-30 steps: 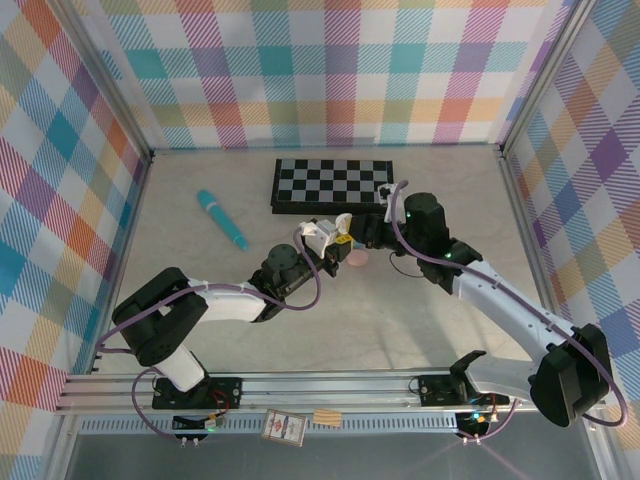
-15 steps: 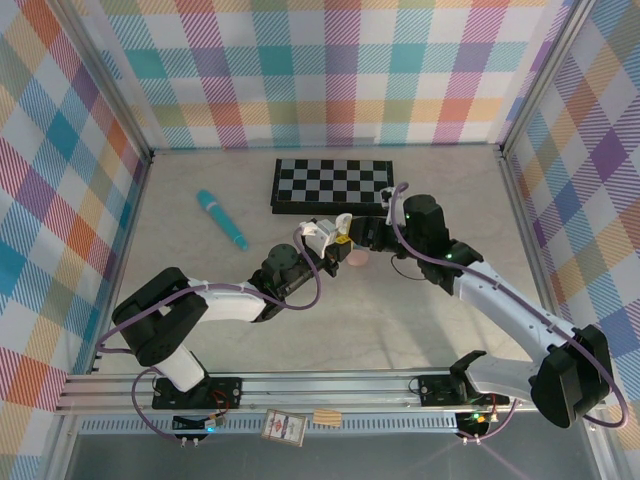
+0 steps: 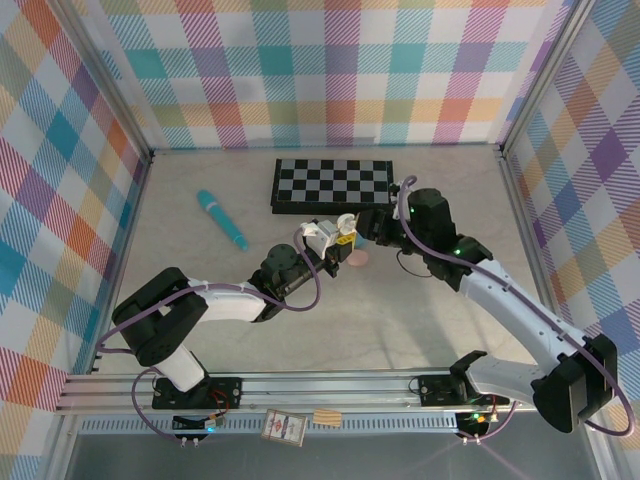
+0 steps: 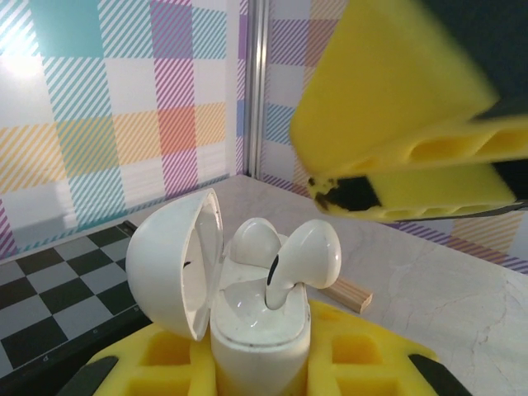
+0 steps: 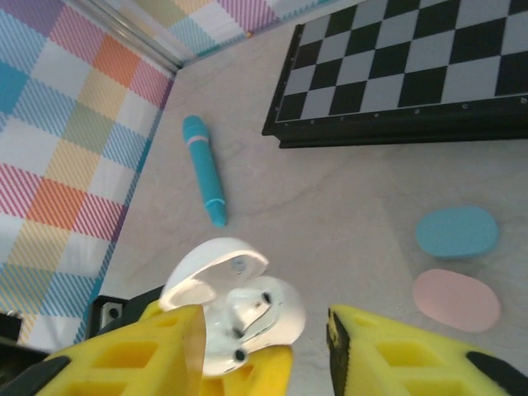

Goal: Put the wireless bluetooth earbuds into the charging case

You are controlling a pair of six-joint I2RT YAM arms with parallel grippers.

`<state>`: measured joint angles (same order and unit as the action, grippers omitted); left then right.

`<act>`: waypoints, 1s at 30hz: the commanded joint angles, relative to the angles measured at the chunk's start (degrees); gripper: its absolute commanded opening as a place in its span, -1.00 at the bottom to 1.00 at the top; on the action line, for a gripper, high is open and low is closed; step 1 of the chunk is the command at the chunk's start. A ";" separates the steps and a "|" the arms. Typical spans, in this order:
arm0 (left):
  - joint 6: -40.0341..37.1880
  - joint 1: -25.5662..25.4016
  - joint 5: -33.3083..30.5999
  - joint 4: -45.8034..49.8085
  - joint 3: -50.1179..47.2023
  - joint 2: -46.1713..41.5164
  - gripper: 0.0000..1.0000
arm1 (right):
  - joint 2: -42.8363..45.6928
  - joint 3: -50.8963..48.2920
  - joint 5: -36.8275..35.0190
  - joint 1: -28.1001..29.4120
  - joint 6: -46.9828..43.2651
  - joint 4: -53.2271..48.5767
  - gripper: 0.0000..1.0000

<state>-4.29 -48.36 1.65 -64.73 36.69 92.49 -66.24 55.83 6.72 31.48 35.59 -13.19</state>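
Plaid walls [image 3: 330, 70] all round, pale marbled table [image 3: 420, 320] underneath, and at the centre the white charging case [image 4: 260, 330] is held upright, its lid swung open to the left. One earbud [image 4: 250, 243] sits low in the case. The second earbud [image 4: 307, 250] leans out of it, stem down inside, head tipped up to the right. Gripping the case body is the left gripper [image 4: 261, 371], yellow foam pads [image 4: 157, 367] clamped tight on either side. Just above hovers the right gripper [image 5: 264, 351], its yellow fingers parted, nothing between them, clear of the leaning bud. Out on the table a pink pebble-shaped case [image 5: 456, 299] and a pale blue pebble-shaped case [image 5: 456, 232] lie just beside each other, near the chessboard [image 5: 412, 74], with the teal pen [image 5: 204, 169] well off to the left.
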 commanded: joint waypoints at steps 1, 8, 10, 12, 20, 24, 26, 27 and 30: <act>-0.92 -0.53 1.77 -3.86 -0.25 -0.53 -0.99 | -1.16 1.55 0.75 -0.26 -0.23 -2.98 -0.18; -1.01 -0.53 1.16 -1.00 0.84 -0.71 -0.99 | -0.62 1.12 6.31 0.16 -3.10 -2.51 -0.19; -0.98 -0.52 0.52 -0.11 1.43 -0.74 -0.99 | -0.33 0.86 6.85 0.49 -3.49 -2.95 -0.17; -0.98 -0.53 0.24 0.43 1.78 -0.69 -0.99 | -0.13 0.55 7.15 0.71 -3.69 -3.07 -0.15; -1.23 -0.55 2.57 0.82 2.23 -0.42 -0.99 | -0.83 1.07 6.24 1.10 -4.06 -4.02 -0.03; -2.23 -0.47 3.31 -0.27 1.69 -0.29 -0.99 | 0.60 1.05 4.29 1.04 -4.74 -4.56 0.14; -3.18 -0.13 3.52 -1.99 0.67 -0.09 -0.98 | 2.69 0.14 3.04 0.86 -4.70 -3.55 0.26; -3.56 0.19 3.60 -2.79 0.05 0.06 -0.98 | 3.74 -0.22 2.63 0.73 -4.58 -3.17 0.33; -6.59 0.79 4.15 -3.47 -1.35 0.13 -0.98 | 5.17 -0.01 1.94 0.18 -3.83 -3.11 0.51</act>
<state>-7.35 -48.07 4.10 -64.66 36.73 92.51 -63.31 55.83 10.07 32.14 32.14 -17.15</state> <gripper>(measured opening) 0.197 0.740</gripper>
